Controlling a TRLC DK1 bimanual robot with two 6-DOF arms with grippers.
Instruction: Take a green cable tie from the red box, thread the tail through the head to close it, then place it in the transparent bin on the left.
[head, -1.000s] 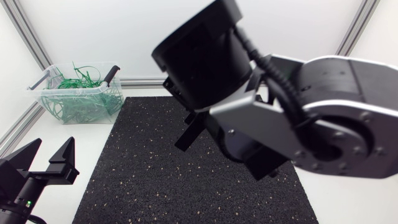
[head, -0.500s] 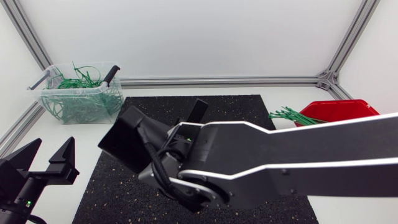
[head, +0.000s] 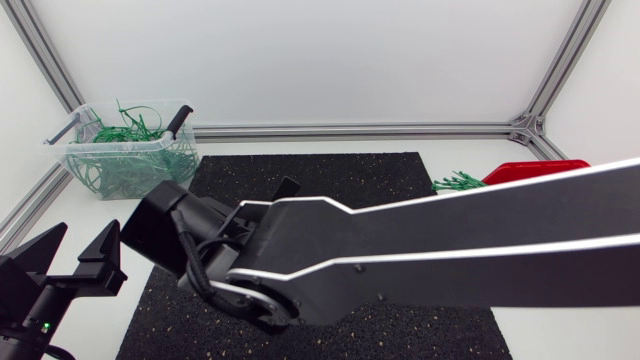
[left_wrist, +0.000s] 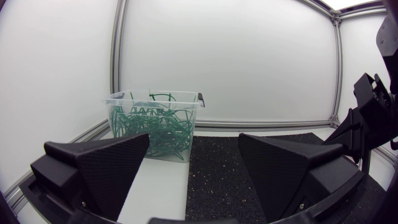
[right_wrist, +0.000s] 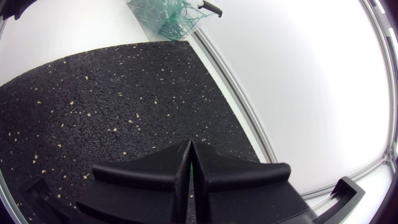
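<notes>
Green plastic cable ties (head: 458, 183) poke out of the red plastic box (head: 540, 168), on the far side of the right arm (head: 450, 250). That arm crosses the black speckled rubber mat (head: 350, 172) from the right edge. More green ties fill the transparent plastic bin (head: 120, 145), ahead of the left claw (head: 82, 240), whose wedge fingers stand apart.

From the left wrist, the bin sits on the white table (left_wrist: 155, 190) straight ahead of the spread fingers, just beside the mat. Black parts of the right arm show off to one side.

From the right wrist, the right claw (right_wrist: 189, 149) has its fingers pressed together on a thin green strip (right_wrist: 191, 171), seemingly a single tie, above the mat. The bin lies well ahead of it.
</notes>
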